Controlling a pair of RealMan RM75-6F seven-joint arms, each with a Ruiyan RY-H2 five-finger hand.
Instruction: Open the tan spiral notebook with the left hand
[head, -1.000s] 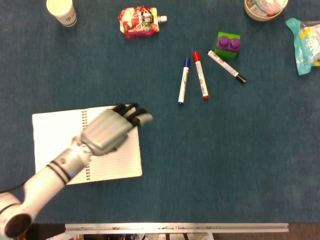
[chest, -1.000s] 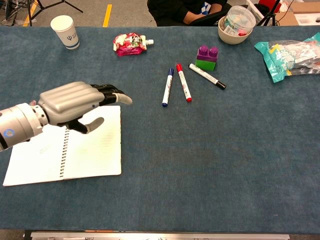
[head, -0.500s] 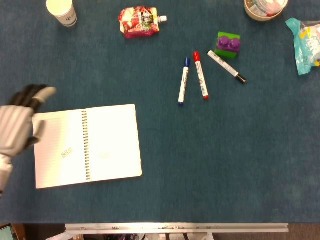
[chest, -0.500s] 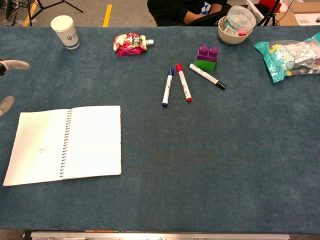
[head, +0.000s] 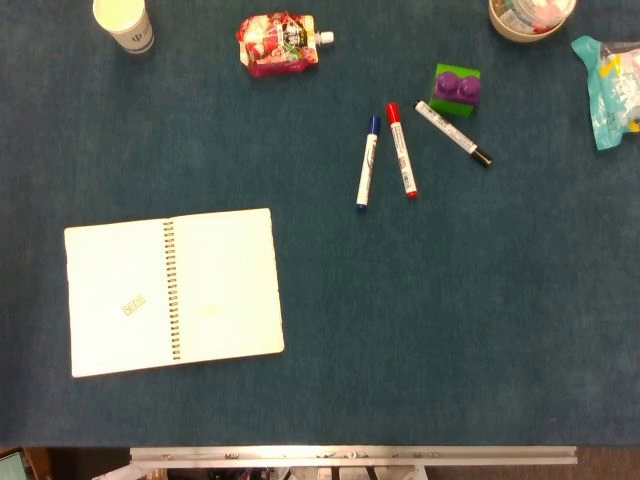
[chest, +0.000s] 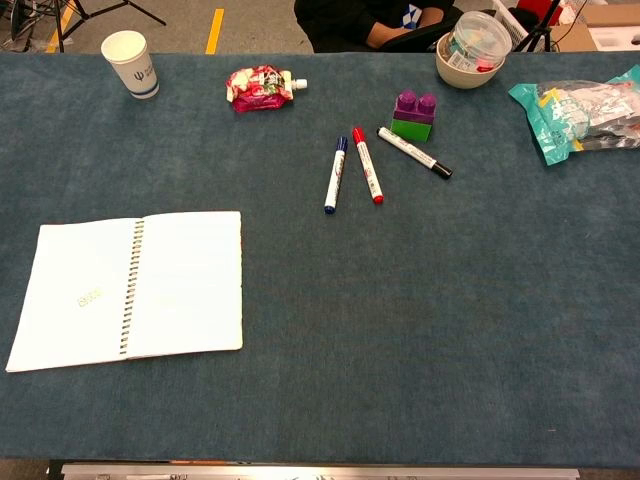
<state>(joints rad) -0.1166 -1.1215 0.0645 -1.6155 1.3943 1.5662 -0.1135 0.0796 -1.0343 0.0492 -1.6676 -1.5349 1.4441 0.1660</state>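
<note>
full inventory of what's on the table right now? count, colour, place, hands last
spiral notebook: 1, pale pages, lying open flat, near left
paper cup: 1, white with blue print, far left corner
snack pouch: 1, red and pink, white cap, far side, left of centre
markers: 3, white barrels; blue-capped and red-capped side by side, black-capped to their right, slanted
toy brick: 1, purple on green, just beyond the black-capped marker
bowl: 1, beige, with contents, far right
bag: 1, teal plastic, right edge
tablecloth: 1, dark blue
left hand: not in view
right hand: not in view
</note>
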